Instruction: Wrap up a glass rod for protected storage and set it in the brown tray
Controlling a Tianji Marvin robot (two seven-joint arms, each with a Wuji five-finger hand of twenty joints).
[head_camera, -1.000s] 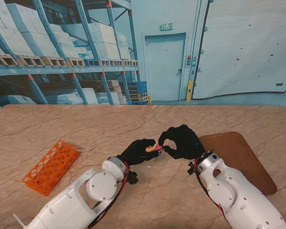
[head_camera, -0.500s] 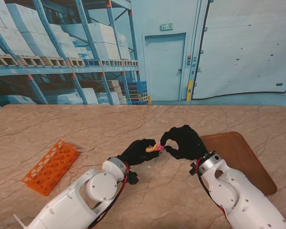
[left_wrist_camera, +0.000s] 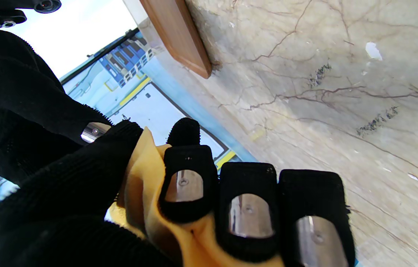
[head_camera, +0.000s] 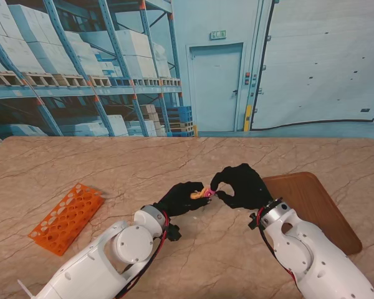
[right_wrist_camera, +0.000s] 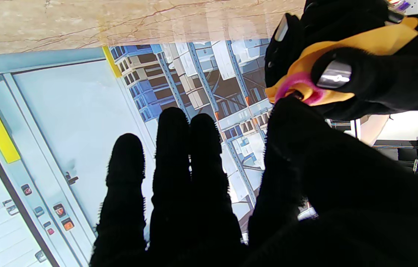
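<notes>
Yellow cloth [head_camera: 197, 194] bunches around what the left robot hand [head_camera: 186, 198] grips near the middle of the desk [head_camera: 174, 162]; the glass rod itself is hidden inside the folds, so I cannot make it out. A pink band [right_wrist_camera: 299, 88] circles the tip of the bundle. The right robot hand [head_camera: 240, 185] meets it from the right, thumb and forefinger pinched at that pink band, the other fingers [right_wrist_camera: 172, 155] spread and holding nothing. In the left wrist view the cloth [left_wrist_camera: 146, 193] is pressed under three curled fingers [left_wrist_camera: 248, 207] and the thumb.

Both black-gloved hands hover over the marble-patterned desk and cover most of the bundle from the stand's view. To the right, just beside the right hand, lies the brown tray [head_camera: 311, 205], partly hidden by the right forearm [head_camera: 305, 255]. Well apart on the near left rests an orange rack [head_camera: 67, 217] with holes. The left forearm [head_camera: 106, 261] rises from the near left corner.
</notes>
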